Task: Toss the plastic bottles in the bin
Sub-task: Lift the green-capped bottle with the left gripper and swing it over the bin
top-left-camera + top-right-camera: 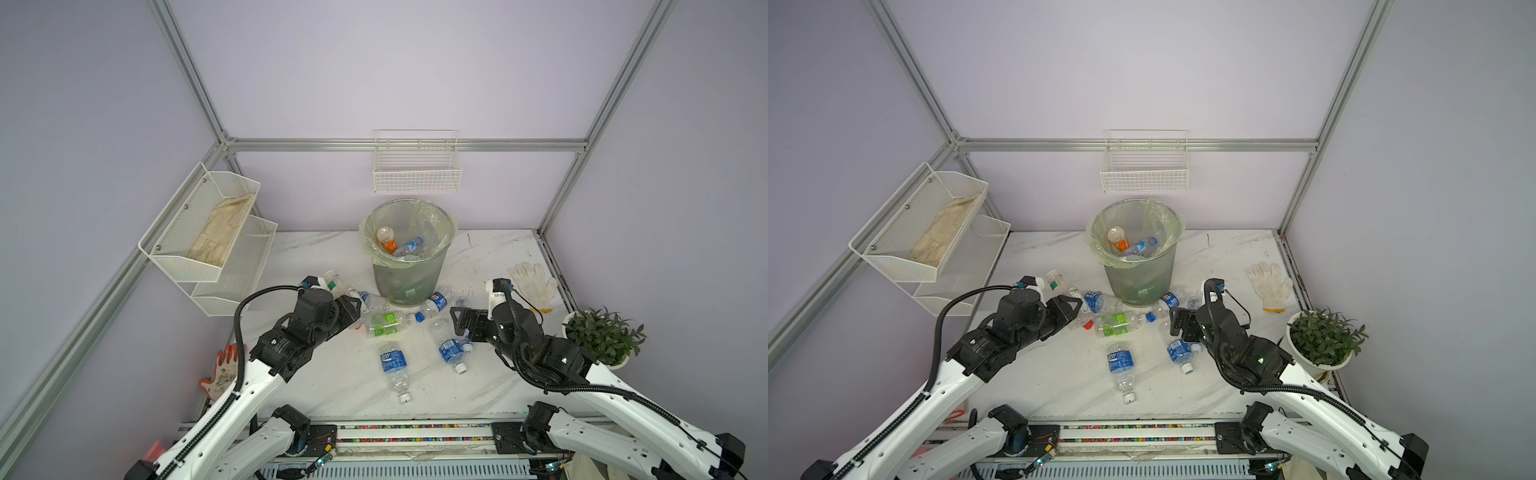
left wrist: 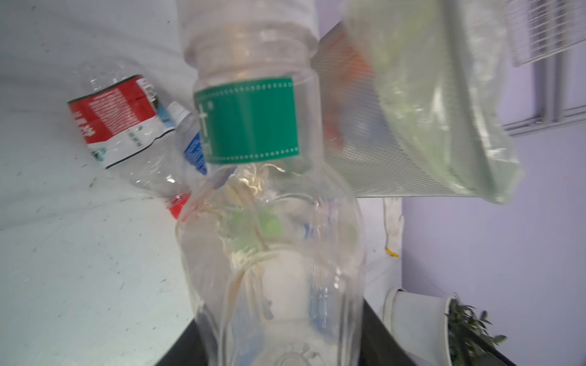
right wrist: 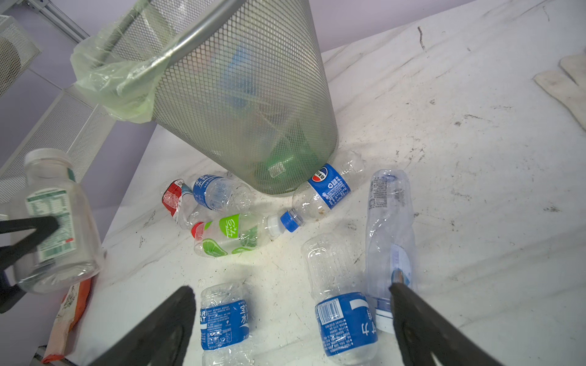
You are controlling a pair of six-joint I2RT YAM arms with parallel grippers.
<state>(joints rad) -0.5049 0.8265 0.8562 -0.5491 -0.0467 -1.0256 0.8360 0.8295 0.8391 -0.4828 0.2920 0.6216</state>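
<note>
Left gripper (image 1: 345, 296) is squeezed narrow on the base of a clear green-label bottle (image 2: 250, 126), held up off the table (image 3: 444, 190), cap pointing away from it; the bin (image 1: 409, 272) stands just beside it, toward the other arm; right gripper (image 3: 290, 288) gapes wide, holding nothing; two blue-label bottles (image 3: 344, 317) lie below, between its fingers (image 3: 171, 320); a crushed clear bottle (image 3: 388, 221) sits right at one tip, touching or not, can't tell.

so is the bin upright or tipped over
Upright: the bin stands on its base, open rim facing up, with bottles lying inside.
</note>
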